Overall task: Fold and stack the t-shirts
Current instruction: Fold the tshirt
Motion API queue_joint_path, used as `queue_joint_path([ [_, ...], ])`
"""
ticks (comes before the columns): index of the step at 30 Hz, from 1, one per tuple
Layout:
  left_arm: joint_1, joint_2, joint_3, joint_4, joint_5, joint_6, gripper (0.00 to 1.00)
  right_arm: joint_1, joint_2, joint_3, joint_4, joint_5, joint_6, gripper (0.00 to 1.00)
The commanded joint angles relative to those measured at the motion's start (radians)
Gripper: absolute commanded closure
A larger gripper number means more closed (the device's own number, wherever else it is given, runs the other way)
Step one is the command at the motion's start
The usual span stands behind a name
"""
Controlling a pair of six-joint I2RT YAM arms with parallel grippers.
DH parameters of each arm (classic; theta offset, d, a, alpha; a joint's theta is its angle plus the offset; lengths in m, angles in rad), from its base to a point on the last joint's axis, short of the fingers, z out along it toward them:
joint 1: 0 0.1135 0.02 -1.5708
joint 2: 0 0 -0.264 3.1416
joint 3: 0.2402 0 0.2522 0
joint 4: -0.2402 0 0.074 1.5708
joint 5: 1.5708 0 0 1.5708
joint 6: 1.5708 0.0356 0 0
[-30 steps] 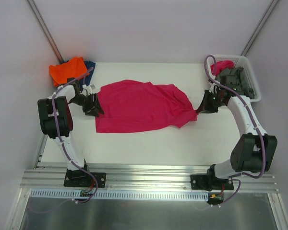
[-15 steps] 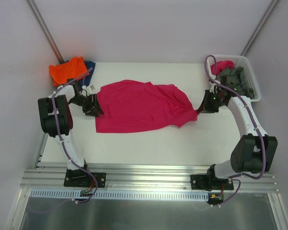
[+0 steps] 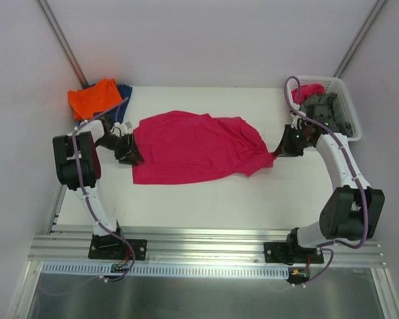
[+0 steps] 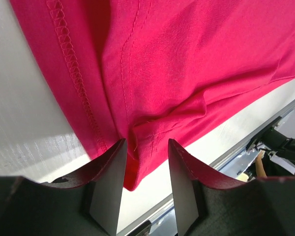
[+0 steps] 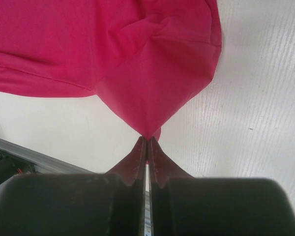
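Observation:
The large magenta-pink t-shirt (image 3: 193,146) lies spread on the white table, rumpled at its right end. My left gripper (image 3: 128,145) is at its left edge; in the left wrist view the gripper (image 4: 145,150) is open, a fold of the shirt (image 4: 187,64) between the fingers. My right gripper (image 3: 277,153) is at the shirt's right tip; in the right wrist view it (image 5: 147,140) is shut on a corner of the shirt (image 5: 137,64). An orange t-shirt (image 3: 93,96) and a dark blue one (image 3: 124,91) lie at the back left.
A white lattice basket (image 3: 332,103) at the back right holds pink and grey cloth. The table's front edge and a metal rail (image 3: 206,242) run along the near side by the arm bases.
The left gripper has closed slightly at the shirt's edge. The right arm and the shirt look unchanged.

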State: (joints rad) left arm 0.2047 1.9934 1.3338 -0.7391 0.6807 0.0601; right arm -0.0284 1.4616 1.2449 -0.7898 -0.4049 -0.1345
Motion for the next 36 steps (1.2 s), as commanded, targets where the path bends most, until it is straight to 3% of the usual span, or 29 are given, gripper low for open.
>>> queue_joint_path([
  [1,0.007,-0.025,0.005,-0.014,0.037,-0.008,0.61,-0.008,-0.043,0.01,0.017,0.005,-0.004,0.99],
  [9,0.005,-0.01,0.008,-0.014,0.063,-0.011,0.75,-0.011,-0.056,0.001,0.017,0.012,-0.004,0.99],
  [18,0.006,-0.007,-0.001,-0.014,0.065,-0.014,0.73,-0.015,-0.064,-0.004,0.018,0.012,-0.004,0.99],
  [29,0.001,0.041,0.015,-0.013,0.079,-0.022,0.8,-0.021,-0.073,-0.006,0.015,0.015,-0.004,1.0],
  [32,-0.002,0.054,0.016,-0.013,0.083,-0.028,0.86,-0.022,-0.076,-0.009,0.018,0.017,-0.004,0.99],
  [33,-0.001,0.058,0.018,-0.014,0.085,-0.028,0.96,-0.022,-0.078,-0.01,0.017,0.018,-0.005,1.0],
  [34,-0.001,0.064,0.019,-0.013,0.085,-0.032,1.0,-0.024,-0.081,-0.009,0.017,0.018,-0.005,0.99],
  [36,-0.004,0.065,0.024,-0.013,0.088,-0.039,1.0,-0.024,-0.083,-0.01,0.015,0.018,-0.007,1.0],
])
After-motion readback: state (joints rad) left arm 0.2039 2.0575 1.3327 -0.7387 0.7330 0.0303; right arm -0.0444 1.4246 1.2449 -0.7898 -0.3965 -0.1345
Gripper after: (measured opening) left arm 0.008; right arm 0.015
